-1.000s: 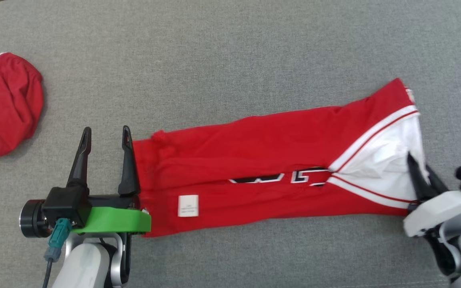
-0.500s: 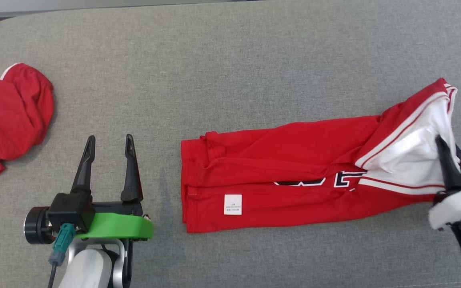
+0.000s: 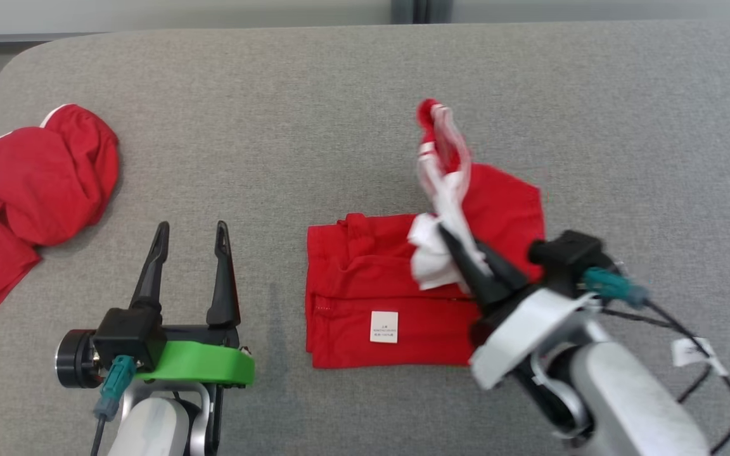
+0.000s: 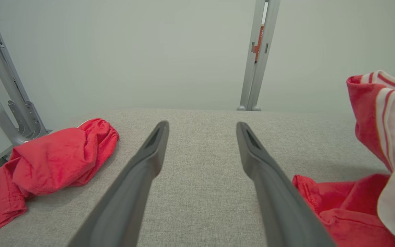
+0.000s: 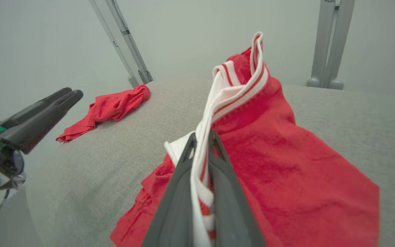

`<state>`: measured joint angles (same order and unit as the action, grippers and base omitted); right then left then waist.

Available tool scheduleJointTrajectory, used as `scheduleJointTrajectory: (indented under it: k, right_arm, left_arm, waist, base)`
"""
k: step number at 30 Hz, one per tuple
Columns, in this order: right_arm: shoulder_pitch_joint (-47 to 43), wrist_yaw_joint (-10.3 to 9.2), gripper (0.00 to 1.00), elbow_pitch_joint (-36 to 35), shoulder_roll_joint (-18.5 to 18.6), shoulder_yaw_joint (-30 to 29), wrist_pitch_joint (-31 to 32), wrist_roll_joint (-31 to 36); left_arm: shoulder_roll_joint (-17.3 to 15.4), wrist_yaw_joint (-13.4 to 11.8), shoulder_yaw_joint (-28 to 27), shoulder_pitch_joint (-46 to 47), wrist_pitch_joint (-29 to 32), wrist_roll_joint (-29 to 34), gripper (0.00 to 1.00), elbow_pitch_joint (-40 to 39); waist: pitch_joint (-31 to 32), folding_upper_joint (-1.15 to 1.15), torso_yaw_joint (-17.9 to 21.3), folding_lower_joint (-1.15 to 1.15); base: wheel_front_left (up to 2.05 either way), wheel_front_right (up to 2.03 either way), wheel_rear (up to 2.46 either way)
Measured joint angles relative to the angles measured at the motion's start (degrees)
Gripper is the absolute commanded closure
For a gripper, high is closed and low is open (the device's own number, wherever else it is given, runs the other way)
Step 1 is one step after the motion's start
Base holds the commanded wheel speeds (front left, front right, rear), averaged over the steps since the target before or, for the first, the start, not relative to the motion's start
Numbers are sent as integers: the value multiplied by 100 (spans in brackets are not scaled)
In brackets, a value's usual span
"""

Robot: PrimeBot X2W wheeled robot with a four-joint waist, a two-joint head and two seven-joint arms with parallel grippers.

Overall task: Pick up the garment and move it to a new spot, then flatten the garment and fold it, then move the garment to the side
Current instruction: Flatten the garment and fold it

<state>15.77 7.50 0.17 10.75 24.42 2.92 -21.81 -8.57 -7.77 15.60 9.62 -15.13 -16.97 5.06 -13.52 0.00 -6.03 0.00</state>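
The garment (image 3: 365, 285) is a red jersey with white trim, lying mid-table with a small white label facing up. My right gripper (image 3: 460, 244) is shut on its white-trimmed end and holds that end up above the flat half. In the right wrist view the trim (image 5: 231, 85) runs between the fingers of the right gripper (image 5: 202, 135), and red cloth (image 5: 286, 164) drapes down to the right. My left gripper (image 3: 192, 227) stands open and holds nothing, a short way left of the garment's hem. The left wrist view shows the left gripper (image 4: 201, 125) over bare fabric, with the garment (image 4: 341, 206) at its right.
Another red garment (image 3: 35, 183) lies crumpled at the table's far left (image 4: 53, 157). The grey fabric tabletop (image 3: 339, 95) has a rounded far left corner. Metal posts (image 4: 257, 55) rise behind the far edge. A cable with a tag (image 3: 688, 348) trails from my right wrist.
My right gripper has carried the trimmed end up and leftward over the garment, doubling it over. The head view has shifted. The left gripper stays open, now apart from the hem.
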Motion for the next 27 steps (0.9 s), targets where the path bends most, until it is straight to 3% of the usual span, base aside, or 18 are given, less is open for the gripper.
scheduleJointTrajectory:
  k: [4,10,11,12,13,20,27]
  right_arm:
    - [219,1,100,592,-401,443,-210,-293]
    - [466,0,100,1584,-623,944,-553,-615]
    - [473,0,64,1680,-648,970,-634,-665]
    - [504,0,7,1789,-659,1025,-716,-679]
    - [560,0,0,1858,-658,1115,-802,-715]
    - [943,0,0,1582,-601,1258,-1660,-823]
    - [827,0,0,1095,-169,-224,-1790,-247]
  left_arm:
    - [45,74,32,1,0,41,0,54]
    - [90,142,46,9,0,102,0,118]
    - [93,147,43,10,0,105,0,123]
    - [99,147,38,11,1,108,0,127]
    - [107,147,29,13,0,131,0,127]
    - [113,147,-73,16,0,203,0,101]
    - [96,142,-185,13,0,249,0,70]
  waist:
    - [8,0,-111,0]
    - [-11,0,-251,0]
    - [-18,0,-258,0]
    - [-29,0,-265,0]
    - [-42,0,-269,0]
    - [-114,0,-200,0]
    - [-117,0,-40,0]
  base:
    - [0,0,0]
    - [0,0,0]
    - [0,0,0]
    - [0,0,0]
    - [0,0,0]
    - [0,0,0]
    - [0,0,0]
